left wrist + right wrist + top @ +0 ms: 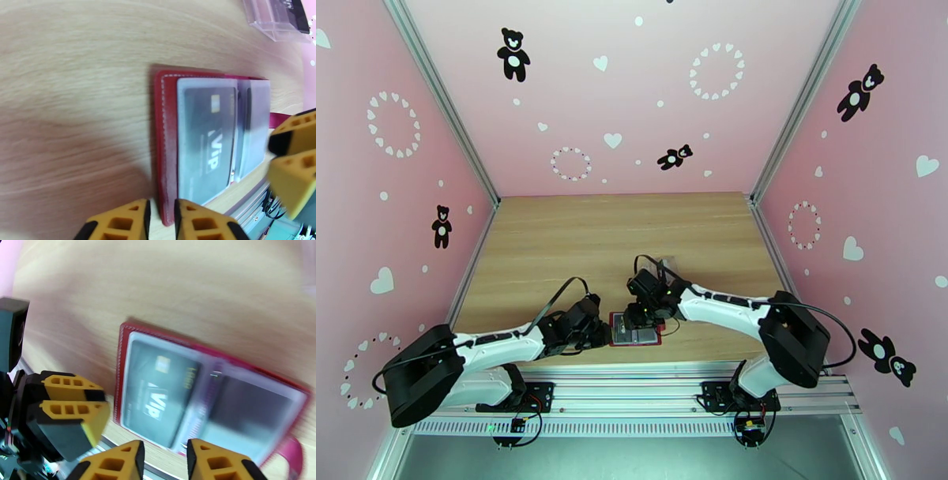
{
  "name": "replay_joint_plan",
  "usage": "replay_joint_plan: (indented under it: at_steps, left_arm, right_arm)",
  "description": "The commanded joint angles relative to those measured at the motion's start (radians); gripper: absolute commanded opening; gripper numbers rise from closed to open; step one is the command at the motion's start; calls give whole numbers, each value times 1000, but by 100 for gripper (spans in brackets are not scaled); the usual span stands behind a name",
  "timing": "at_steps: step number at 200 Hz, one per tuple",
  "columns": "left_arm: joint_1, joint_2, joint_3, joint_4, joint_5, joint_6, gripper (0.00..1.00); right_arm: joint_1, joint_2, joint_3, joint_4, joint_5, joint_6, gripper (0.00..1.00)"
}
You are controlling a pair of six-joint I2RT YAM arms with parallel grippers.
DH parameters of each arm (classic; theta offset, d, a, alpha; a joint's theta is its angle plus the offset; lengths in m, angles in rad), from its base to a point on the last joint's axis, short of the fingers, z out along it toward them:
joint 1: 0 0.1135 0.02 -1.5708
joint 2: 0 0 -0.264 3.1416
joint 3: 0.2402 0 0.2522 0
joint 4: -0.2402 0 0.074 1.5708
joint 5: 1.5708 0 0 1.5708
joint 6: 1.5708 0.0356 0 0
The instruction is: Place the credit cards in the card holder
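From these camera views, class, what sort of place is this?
Probably a robot training booth: pink walls with bear stickers enclose a wooden table, with two robot arms bolted at its near edge.

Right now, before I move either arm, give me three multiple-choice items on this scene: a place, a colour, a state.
1. Where does the card holder lie? A) far back corner B) near edge of the table, between left gripper and right gripper C) in the clear tray
2. Its cover colour? A) blue B) green C) red
3. Its state? A) snapped shut B) lying open, sleeves up C) standing on edge
Answers: 1 B, the top view shows it between both grippers at the near edge; 2 C, a red rim frames the sleeves; 3 B, the VIP card shows through a sleeve.
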Motion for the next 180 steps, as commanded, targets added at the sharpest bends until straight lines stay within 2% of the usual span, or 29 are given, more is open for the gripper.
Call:
replay_joint_plan:
  at_steps: [1,38,92,180]
  left_arm:
    - [-11,-41,-8,-63,-44,0,25]
    - [-11,-52,-5,-72,-53,1,25]
    - [-10,-24,2,-61,-47,6,25]
    - [-11,-3,-7,-40,-40,6,25]
  right_arm:
    - [1,-82,31,-182,168,-52,37]
    - [-16,-136,42,-338,329,-76,41]
    - [-25,-119,6,-339,331,-78,42]
    - [-29,-45,-36,-244,267,-74,28]
